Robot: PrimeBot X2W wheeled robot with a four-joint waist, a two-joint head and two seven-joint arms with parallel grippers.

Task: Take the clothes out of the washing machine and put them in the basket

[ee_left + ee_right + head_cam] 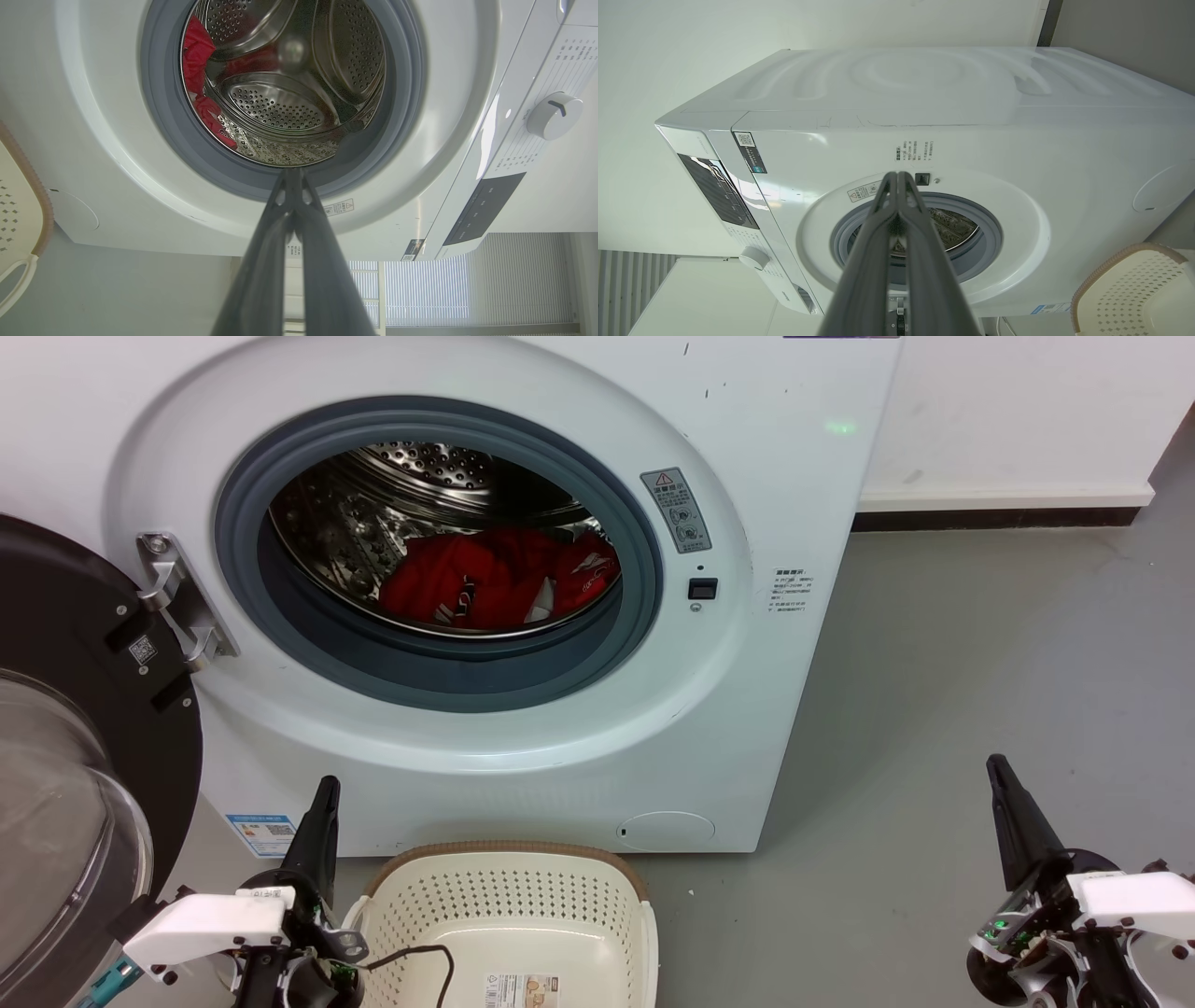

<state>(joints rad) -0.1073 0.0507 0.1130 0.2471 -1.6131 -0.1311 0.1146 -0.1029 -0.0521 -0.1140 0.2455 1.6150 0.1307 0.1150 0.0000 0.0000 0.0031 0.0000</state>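
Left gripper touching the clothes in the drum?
Apart. Head view: the left gripper sits low beside the basket, outside the washing machine; the clothes lie well above, inside it.

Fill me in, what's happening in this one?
A two-armed robot faces a washer whose door hangs open. Red clothes lie in the drum. The basket sits on the floor in front, with no clothes in the part in view. The left hand and right hand are low, short of the washer, both shut and holding nothing. Unloading looks not yet begun.
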